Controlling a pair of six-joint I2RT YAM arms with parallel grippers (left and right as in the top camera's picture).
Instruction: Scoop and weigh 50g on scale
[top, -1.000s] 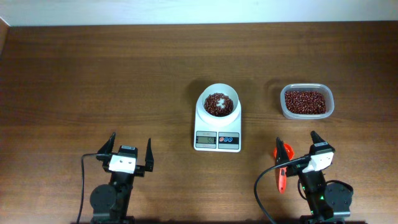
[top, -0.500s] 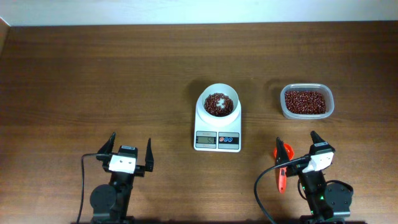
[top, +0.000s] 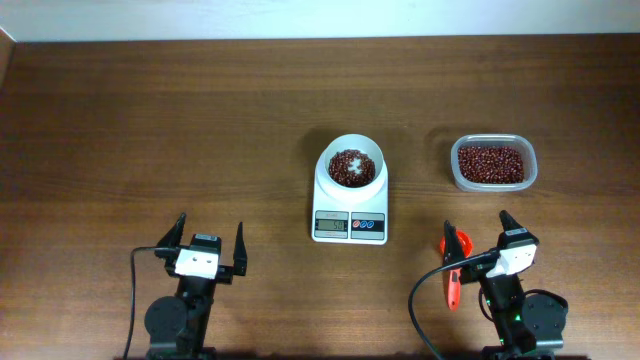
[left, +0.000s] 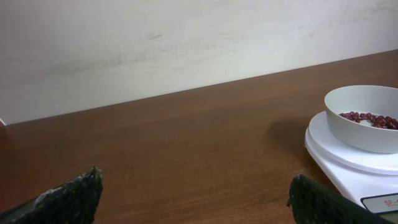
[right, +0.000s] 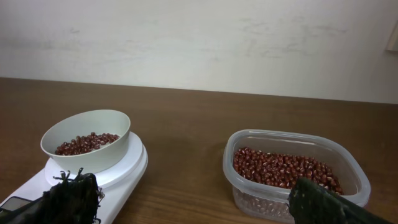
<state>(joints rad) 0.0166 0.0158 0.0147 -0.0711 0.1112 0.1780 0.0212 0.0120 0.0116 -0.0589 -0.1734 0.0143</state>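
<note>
left jaws: spread wide, nothing between them; I see them low at the near edge of the bench (top: 120, 120), left of the scale and well apart from it
right jaws: spread wide, nothing gripped; near edge on the right, in front of the tub
scale (top: 350, 205): white, middle of the bench, grey display and two blue buttons facing my arms; I can't read the digits
bowl (top: 352, 166): round, white, upright on the scale's platter
beans (top: 345, 172): red-brown, shallow layer in the bowl, a pale patch of the bottom showing in the middle
tub (top: 493, 163): clear plastic, right of the scale and apart from it, holds more red-brown beans
scoop (top: 455, 262): orange-red, lying flat on the bench just beside the right arm on its left side, handle toward the near edge; not held
left wrist view: scale (left: 348, 171) and bowl (left: 367, 121) off to my right
right wrist view: bowl (right: 87, 140) left, tub (right: 292, 171) right
</note>
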